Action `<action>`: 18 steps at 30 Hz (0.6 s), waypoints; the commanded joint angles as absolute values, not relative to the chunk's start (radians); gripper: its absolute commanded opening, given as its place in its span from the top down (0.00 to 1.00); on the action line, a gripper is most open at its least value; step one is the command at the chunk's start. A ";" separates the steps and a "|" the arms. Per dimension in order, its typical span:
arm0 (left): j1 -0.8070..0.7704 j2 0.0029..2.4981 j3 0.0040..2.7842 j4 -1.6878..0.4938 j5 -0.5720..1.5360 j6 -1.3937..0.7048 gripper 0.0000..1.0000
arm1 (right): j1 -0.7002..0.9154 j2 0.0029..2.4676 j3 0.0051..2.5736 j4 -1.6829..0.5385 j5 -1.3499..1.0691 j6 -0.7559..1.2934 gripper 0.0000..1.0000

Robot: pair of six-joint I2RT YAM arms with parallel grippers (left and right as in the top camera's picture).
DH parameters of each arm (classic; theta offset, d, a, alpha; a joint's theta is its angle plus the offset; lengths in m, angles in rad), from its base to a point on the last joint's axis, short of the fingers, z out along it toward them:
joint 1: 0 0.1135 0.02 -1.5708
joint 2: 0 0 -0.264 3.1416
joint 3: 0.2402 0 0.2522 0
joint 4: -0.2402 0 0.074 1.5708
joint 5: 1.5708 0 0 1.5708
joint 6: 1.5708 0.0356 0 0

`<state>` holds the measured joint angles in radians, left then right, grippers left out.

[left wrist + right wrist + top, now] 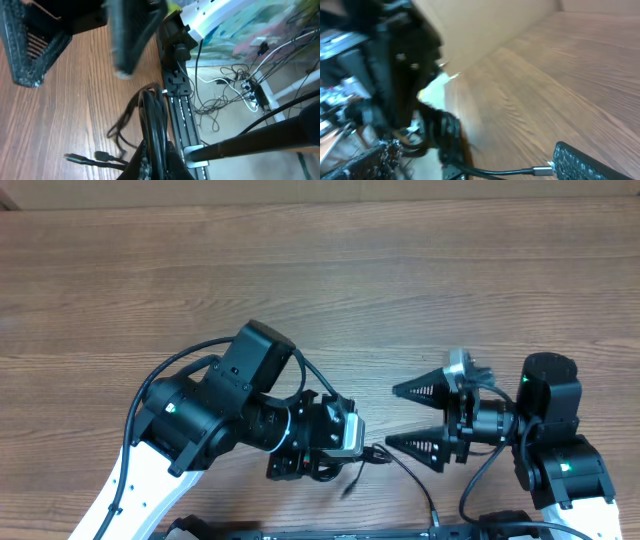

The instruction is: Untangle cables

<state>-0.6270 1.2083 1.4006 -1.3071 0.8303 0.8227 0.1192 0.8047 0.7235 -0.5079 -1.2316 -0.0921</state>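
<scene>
Several thin black cables (pixel 150 112) are seen bunched in a loop near the front edge of the table (pixel 300 260). They are clamped there by the left gripper (pixel 156 162), whose jaws are closed tight on the bundle. Two plug ends (pixel 85 158) are left hanging loose in the air beside the bunch. The right gripper (pixel 390 417) is held just beside the bundle, pointed towards it, with its jaws spread wide and nothing between them. The step in hand is judged to be the reach for a free strand while the knot is anchored. Little untangling appears done, since the cords are gathered together. For the next move, one loose cord or plug end would need to be singled out, closed upon by the right jaws, and drawn away without the whole bundle being dragged along.
</scene>
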 commanded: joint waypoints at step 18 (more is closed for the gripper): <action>-0.629 1.206 1.424 -0.956 0.800 0.560 0.96 | 0.124 0.797 0.727 -0.540 -1.289 -0.137 0.00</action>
